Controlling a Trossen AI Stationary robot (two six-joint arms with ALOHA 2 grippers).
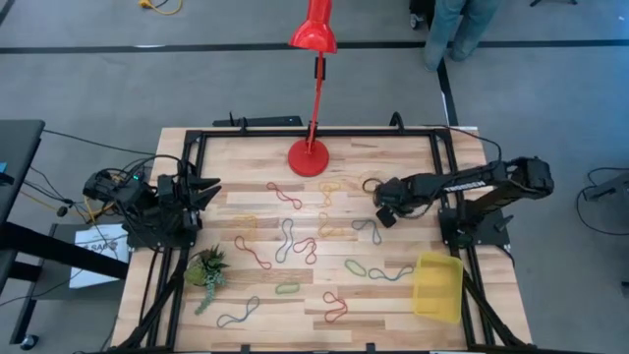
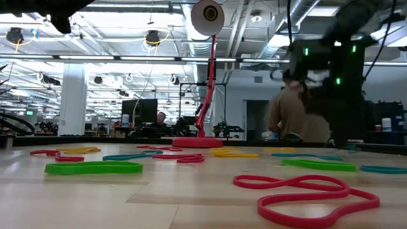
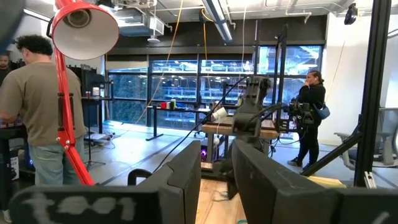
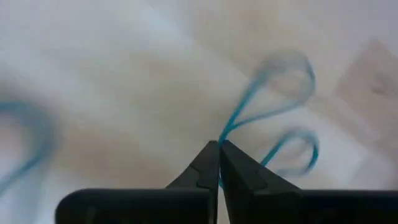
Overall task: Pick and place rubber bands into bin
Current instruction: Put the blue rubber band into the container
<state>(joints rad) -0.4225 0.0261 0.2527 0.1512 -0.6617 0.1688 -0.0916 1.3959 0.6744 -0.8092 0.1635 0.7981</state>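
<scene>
Right gripper (image 4: 219, 163) pinching thin floppy blue rubber band (image 4: 273, 93), far-right of table; thin loop cld slip en route to translucent yellow bin (image 1: 437, 286).

We see the bench (image 1: 393, 157) evenly lit under bright ceiling lights; the right wrist view is blurred, its band (image 4: 267, 106) smeared.
</scene>
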